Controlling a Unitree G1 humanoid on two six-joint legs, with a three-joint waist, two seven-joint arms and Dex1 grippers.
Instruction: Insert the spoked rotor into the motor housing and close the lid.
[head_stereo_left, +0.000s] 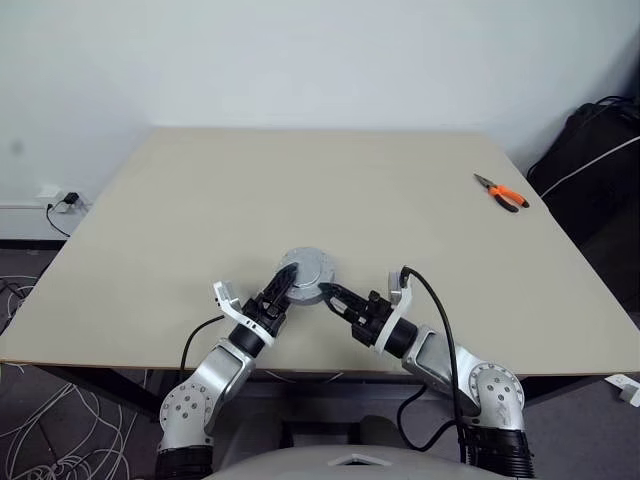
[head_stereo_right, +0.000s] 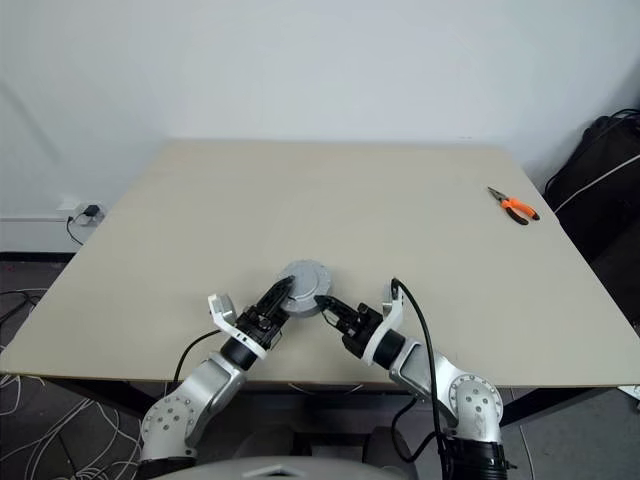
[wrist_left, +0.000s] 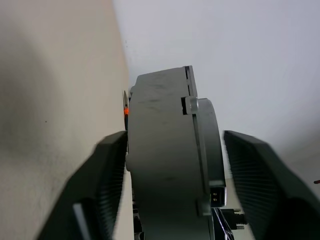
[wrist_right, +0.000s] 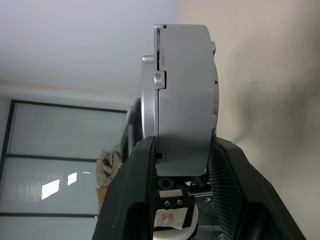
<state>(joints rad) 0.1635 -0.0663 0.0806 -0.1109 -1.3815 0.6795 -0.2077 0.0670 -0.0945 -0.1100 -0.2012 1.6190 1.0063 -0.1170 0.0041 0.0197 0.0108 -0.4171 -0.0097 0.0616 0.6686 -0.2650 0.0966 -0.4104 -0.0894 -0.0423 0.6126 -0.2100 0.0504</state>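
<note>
Beige table (head_stereo_left: 200, 220), lid (head_stereo_left: 312, 268) on motor housing (wrist_right: 187, 100) — right end effector (head_stereo_left: 331, 296) clamping.

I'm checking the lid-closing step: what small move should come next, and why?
Probably close the left pincer onto the motor housing: its fingers stand apart from the sides, while the right pincer clamps housing and lid together.
</note>
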